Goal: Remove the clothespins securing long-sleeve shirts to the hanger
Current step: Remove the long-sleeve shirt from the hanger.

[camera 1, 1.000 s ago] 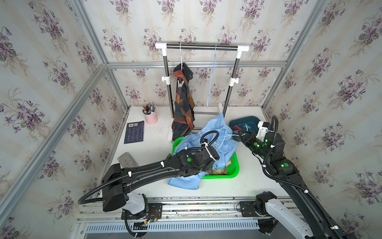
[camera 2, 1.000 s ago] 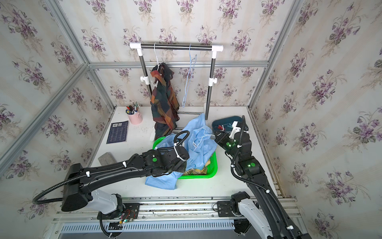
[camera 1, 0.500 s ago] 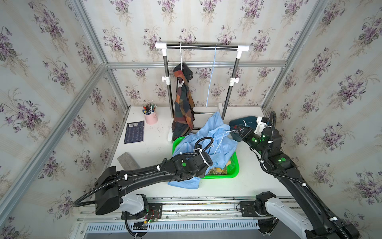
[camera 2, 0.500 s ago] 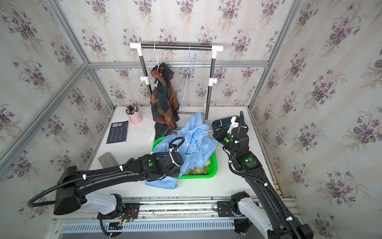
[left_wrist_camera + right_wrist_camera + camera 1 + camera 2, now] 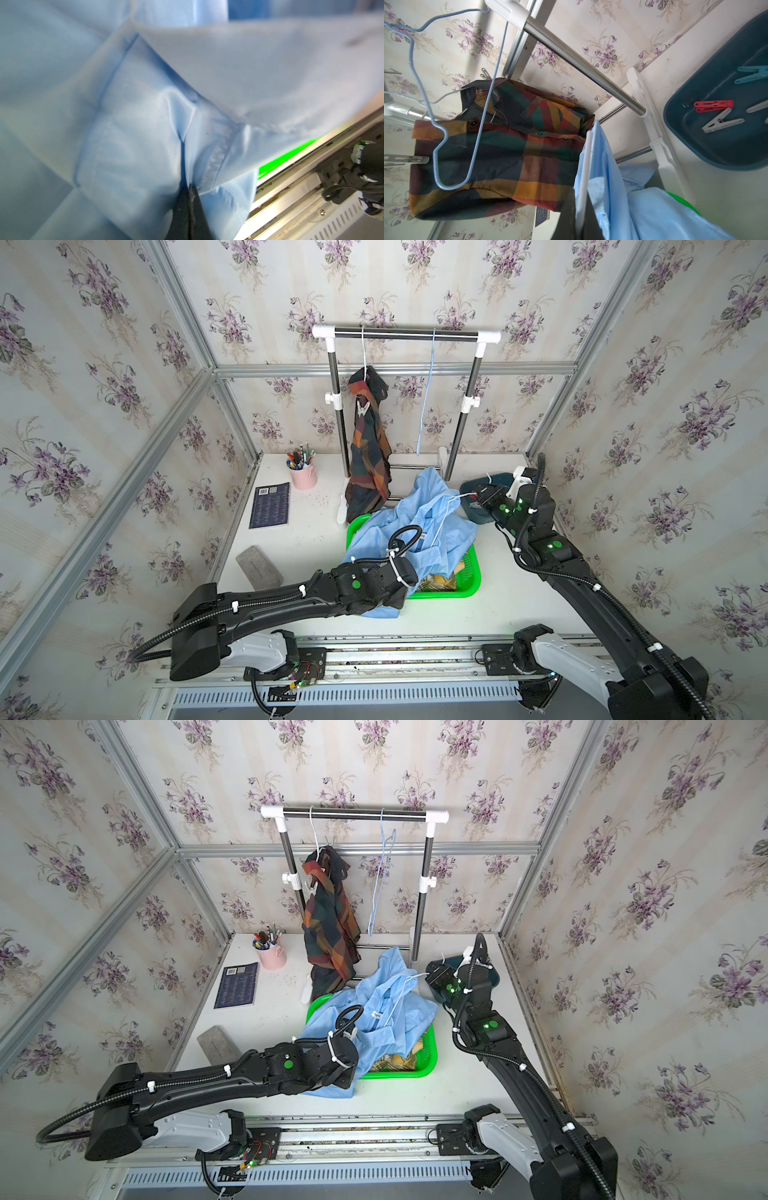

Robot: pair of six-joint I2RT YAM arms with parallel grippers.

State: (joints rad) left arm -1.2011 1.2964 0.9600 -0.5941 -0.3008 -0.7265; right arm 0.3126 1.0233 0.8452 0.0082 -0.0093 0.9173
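Note:
The light blue shirt [image 5: 432, 522] [image 5: 395, 1011] lies heaped over the green basket [image 5: 467, 583], still on its white hanger [image 5: 446, 506] [image 5: 586, 166]. My right gripper [image 5: 478, 495] [image 5: 580, 209] is shut on that hanger's wire. My left gripper [image 5: 189, 193] is shut on a fold of the blue shirt [image 5: 145, 124] near the basket's front; in both top views it is seen over the cloth. The dark plaid shirt [image 5: 368, 456] [image 5: 508, 149] hangs on the rack with white-grey clothespins [image 5: 362, 408] [image 5: 406, 160] on it. A yellow plaid shirt [image 5: 440, 583] lies in the basket.
A dark blue tray [image 5: 716, 149] beside my right gripper holds a red [image 5: 713, 106], a teal [image 5: 751, 74] and a grey clothespin [image 5: 720, 123]. An empty blue hanger [image 5: 426, 406] hangs on the rack [image 5: 407, 334]. A pink pen cup [image 5: 303, 477], booklet [image 5: 270, 506] and grey block [image 5: 259, 568] lie left.
My left arm has drawn back toward the table's front edge, taking the blue cloth with it. The right gripper has moved a little toward the back and still holds the hanger.

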